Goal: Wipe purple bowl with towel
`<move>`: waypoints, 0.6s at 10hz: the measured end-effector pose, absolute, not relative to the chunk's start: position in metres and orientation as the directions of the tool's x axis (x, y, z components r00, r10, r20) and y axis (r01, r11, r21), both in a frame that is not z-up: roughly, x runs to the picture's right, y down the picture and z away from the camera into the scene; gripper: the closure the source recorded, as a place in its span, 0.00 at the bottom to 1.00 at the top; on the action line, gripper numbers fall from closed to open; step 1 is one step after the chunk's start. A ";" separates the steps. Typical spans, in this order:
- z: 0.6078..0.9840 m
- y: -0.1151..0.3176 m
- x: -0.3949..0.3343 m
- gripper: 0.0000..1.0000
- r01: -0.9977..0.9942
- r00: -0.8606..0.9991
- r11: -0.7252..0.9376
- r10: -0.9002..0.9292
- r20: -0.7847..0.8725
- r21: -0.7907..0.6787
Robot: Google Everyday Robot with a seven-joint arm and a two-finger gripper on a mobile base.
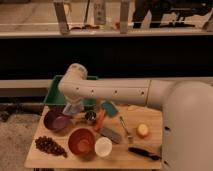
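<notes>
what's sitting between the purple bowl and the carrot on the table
A small dark metal cup sits between the purple bowl and the carrot, in the camera view. The claw hangs well above the bowl's right rim.

Dim, warm indoor light; soft blur throughout. Hand point(73, 109) sits well above the surface point(150, 142) beside the purple bowl point(55, 120), edges smeared. Background band dark, little detail.

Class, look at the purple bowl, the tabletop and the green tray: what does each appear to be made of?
Purple bowl: probably plastic, uniform colour with a dull sheen. Tabletop: looks like light wood, pale tan and matte; laminate is possible. Green tray: likely plastic, flat even green, raised rim. The gripper hangs just right of the bowl, below the arm's white elbow.
</notes>
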State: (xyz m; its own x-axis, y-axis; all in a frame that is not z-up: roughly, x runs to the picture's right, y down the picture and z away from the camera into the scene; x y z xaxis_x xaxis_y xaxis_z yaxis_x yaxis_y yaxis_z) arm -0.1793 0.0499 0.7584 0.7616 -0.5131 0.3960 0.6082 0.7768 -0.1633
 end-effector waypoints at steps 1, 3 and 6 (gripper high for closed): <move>0.751 0.046 -0.189 0.97 0.620 0.748 0.771 -0.527 0.403 -0.143; 0.733 0.034 -0.206 0.97 0.642 0.721 0.760 -0.553 0.418 -0.103; 0.720 0.035 -0.225 0.97 0.660 0.689 0.747 -0.565 0.454 -0.073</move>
State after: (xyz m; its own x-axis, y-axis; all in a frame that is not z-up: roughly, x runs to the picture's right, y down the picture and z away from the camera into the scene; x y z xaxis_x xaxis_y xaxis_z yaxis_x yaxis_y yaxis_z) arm -0.2246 0.0345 0.7203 0.6892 -0.5647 0.4539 0.6605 0.7473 -0.0731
